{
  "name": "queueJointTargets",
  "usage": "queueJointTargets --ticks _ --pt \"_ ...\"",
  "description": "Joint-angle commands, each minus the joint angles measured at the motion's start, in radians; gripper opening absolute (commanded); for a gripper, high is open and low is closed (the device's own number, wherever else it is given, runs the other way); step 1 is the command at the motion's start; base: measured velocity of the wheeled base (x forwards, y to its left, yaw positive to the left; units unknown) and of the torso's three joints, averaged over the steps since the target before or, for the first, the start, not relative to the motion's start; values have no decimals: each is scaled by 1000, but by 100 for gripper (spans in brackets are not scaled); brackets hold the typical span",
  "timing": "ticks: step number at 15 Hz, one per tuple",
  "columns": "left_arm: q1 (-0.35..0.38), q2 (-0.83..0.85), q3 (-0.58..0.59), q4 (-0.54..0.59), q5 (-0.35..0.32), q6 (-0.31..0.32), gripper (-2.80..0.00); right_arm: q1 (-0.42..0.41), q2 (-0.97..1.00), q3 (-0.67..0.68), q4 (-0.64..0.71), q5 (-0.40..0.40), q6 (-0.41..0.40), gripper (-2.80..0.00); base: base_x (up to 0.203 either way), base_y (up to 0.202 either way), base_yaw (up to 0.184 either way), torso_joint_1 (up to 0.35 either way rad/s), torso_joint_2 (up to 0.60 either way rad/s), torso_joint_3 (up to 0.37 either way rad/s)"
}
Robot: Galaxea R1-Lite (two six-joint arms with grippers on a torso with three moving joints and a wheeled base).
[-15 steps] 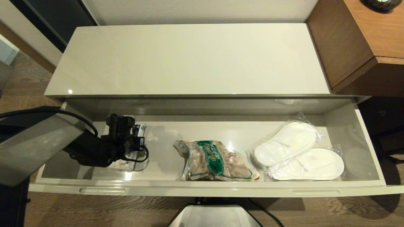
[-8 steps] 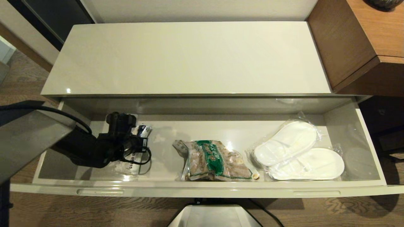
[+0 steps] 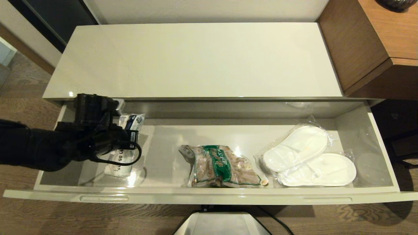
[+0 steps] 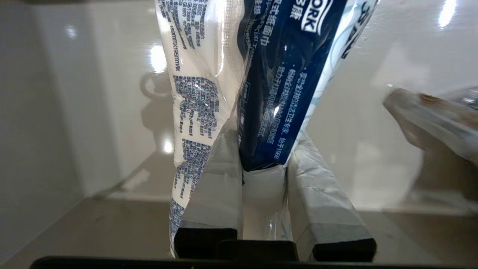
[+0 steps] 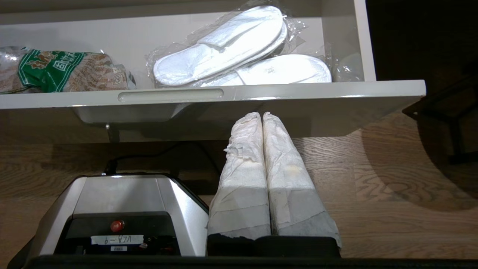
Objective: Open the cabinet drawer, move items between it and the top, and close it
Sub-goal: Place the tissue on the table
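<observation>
The cabinet drawer (image 3: 209, 196) stands pulled out below the cream-white top (image 3: 196, 62), which is bare. My left gripper (image 3: 125, 138) is over the drawer's left end, shut on the white packet (image 3: 120, 162) with blue print. The packet hangs tilted above the drawer floor. In the left wrist view the two taped fingers pinch the packet (image 4: 283, 74) at its folded edge, gripper (image 4: 263, 140). My right gripper (image 5: 262, 116) is shut and empty, parked low in front of the drawer's front rim (image 5: 298, 93), out of the head view.
A green-and-brown snack bag (image 3: 218, 166) lies mid-drawer, and bagged white slippers (image 3: 307, 156) lie at the right. Brown wooden furniture (image 3: 375, 42) adjoins the cabinet on the right. The robot's base (image 3: 222, 225) sits below the drawer front over the wooden floor.
My left gripper has risen and drawn back towards the drawer's left rear corner, lifting the packet off the drawer floor. The other items have not moved.
</observation>
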Motion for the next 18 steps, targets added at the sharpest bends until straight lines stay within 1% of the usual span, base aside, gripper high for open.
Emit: queueJointTargets --ticks 1,4,6,8,11,12,13,15,17,18 --pt "-4 -140 -2 70 -5 1 -280 0 -17 2 -1 -1 0 -280 0 0 0 0 0 0" --pt "-7 -187 -18 105 -18 6 -280 1 -17 2 -1 1 0 -280 0 0 0 0 0 0" --pt "-20 -245 -65 200 -22 17 -280 1 -17 2 -1 0 0 -280 0 0 0 0 0 0" --pt "-51 -307 -92 287 -23 19 -280 0 -17 2 -1 -1 0 -280 0 0 0 0 0 0" --pt "-92 -389 -136 360 -21 25 -280 0 -17 2 -1 1 0 -280 0 0 0 0 0 0" --pt "-94 -400 -154 376 -22 27 -280 0 -17 2 -1 1 0 -280 0 0 0 0 0 0" --pt "-94 -411 -204 391 -22 29 -280 0 -17 2 -1 1 0 -280 0 0 0 0 0 0" --pt "-94 -404 -277 398 -18 32 -280 0 -17 2 -1 1 0 -280 0 0 0 0 0 0" --pt "-93 -325 -358 393 -14 32 -280 0 -17 2 -1 0 0 -280 0 0 0 0 0 0" --pt "-92 -275 -418 391 -13 32 -280 0 -17 2 -1 -1 0 -280 0 0 0 0 0 0"
